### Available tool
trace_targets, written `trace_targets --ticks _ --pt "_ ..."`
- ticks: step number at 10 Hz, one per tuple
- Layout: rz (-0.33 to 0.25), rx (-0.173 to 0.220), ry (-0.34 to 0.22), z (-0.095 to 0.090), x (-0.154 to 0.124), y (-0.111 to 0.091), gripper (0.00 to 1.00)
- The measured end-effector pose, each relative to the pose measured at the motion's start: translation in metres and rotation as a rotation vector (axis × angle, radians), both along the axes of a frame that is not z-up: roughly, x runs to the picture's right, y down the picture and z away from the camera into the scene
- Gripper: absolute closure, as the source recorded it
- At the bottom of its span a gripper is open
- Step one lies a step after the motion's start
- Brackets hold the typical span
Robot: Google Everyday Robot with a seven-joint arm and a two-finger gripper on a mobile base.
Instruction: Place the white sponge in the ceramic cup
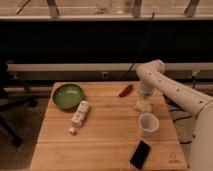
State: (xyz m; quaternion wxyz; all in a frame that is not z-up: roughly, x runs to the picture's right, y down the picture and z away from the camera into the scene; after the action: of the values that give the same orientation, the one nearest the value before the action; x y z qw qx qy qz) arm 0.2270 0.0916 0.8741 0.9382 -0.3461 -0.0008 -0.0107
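Note:
The white sponge (143,106) lies on the wooden table (105,135), right of centre and just behind the ceramic cup (148,124). The cup stands upright with its mouth open and nothing showing inside. My white arm reaches in from the right and bends down. The gripper (144,98) points down right over the sponge, well above its top. The sponge's upper edge is partly hidden by the gripper.
A green bowl (68,95) sits at the back left. A white labelled bottle (79,116) lies in front of it. A red object (126,90) lies behind the sponge. A black phone (141,154) lies near the front edge. A black chair (10,107) stands at the left.

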Motion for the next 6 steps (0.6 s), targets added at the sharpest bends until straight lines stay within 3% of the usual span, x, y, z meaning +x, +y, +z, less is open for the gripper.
trace_targets --ticks 2,6 --pt "0.017 -0.028 -0.002 0.019 -0.001 0.006 0.20" --pt "0.088 -0.049 -0.008 0.043 0.009 0.021 0.20"
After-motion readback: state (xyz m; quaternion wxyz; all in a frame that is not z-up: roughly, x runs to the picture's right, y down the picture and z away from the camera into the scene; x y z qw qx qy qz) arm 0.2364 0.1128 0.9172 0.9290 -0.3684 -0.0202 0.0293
